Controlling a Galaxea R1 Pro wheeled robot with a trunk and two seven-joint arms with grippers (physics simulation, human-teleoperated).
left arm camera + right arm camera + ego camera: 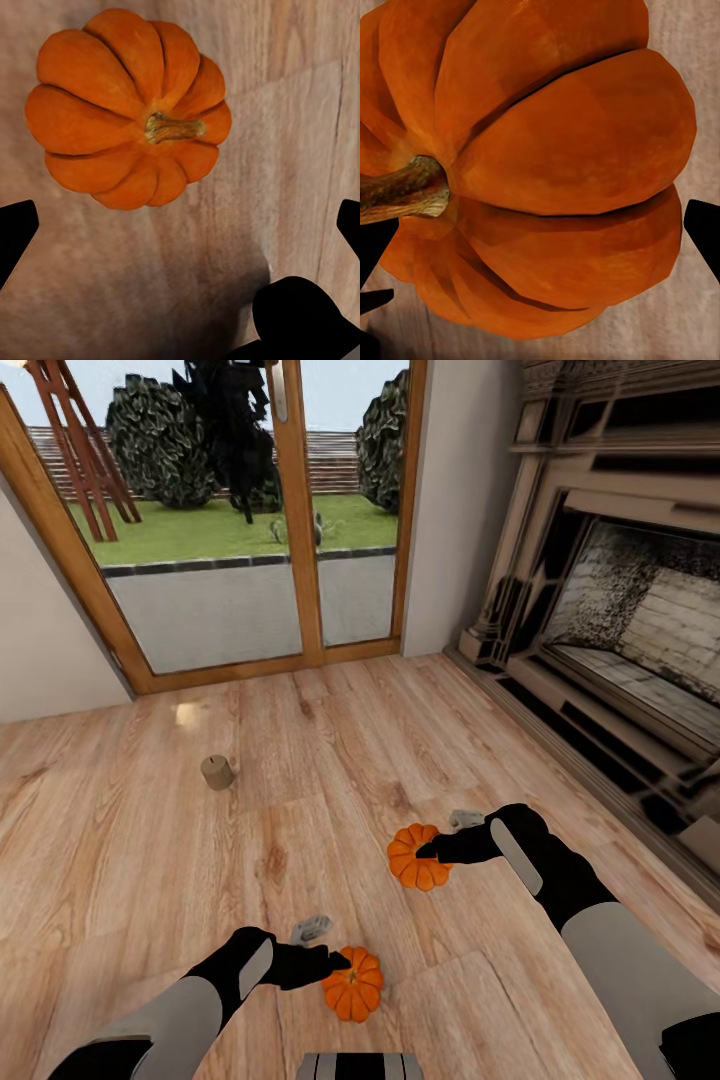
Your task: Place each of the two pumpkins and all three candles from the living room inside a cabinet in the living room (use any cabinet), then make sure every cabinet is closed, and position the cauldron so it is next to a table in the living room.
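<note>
- While our left gripper [335, 961], fingers spread, hovered above the near pumpkin [353, 984], our right gripper [428, 851] straddled the far pumpkin [417, 857], open.
- A candle [217, 772] stood well beyond the far pumpkin.

Two orange ribbed pumpkins rest on the wooden floor, well apart. The near pumpkin [353, 984] sits stem-up, with its short brownish stem [172, 127] bent sideways. The far pumpkin [417, 856] lies closer to the fireplace side; its stem [401, 189] points sideways. One tan-brown cylindrical candle [217, 772] stands upright on the floor toward the glass door, well apart from both pumpkins.
</note>
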